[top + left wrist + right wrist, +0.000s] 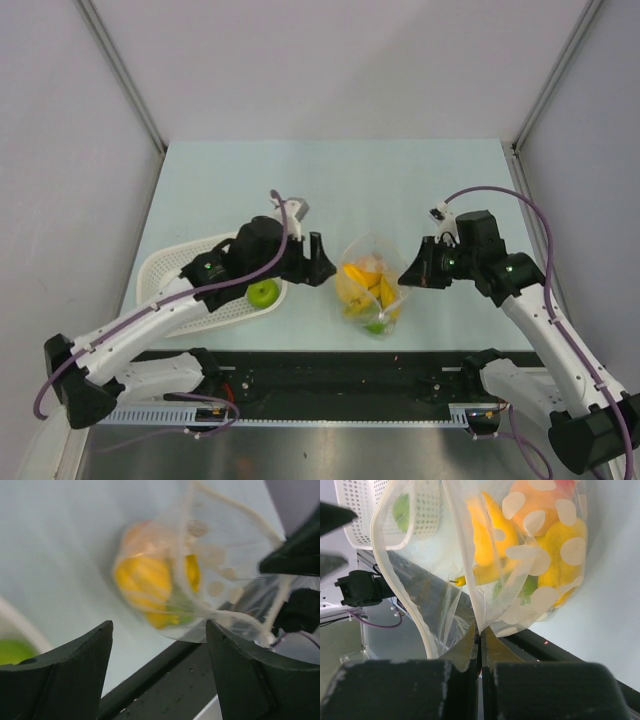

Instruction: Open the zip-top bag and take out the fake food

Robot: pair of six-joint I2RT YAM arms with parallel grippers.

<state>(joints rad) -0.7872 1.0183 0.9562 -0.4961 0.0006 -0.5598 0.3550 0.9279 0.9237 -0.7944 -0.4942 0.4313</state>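
Robotics lab test cell, plain white panel walls (350,60), alu frame posts (121,72), pale-blue tabletop (330,180), black mounting rail (330,385)

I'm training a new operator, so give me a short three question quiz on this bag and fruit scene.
1. True or false: the right fingers are shut on the zip-top bag.
2. Where is the loose green apple? A: in the white basket. B: in the bag. C: between the right fingers.
3. Fill in: the left fingers stand ____.
Key: 1 true; 2 A; 3 open.
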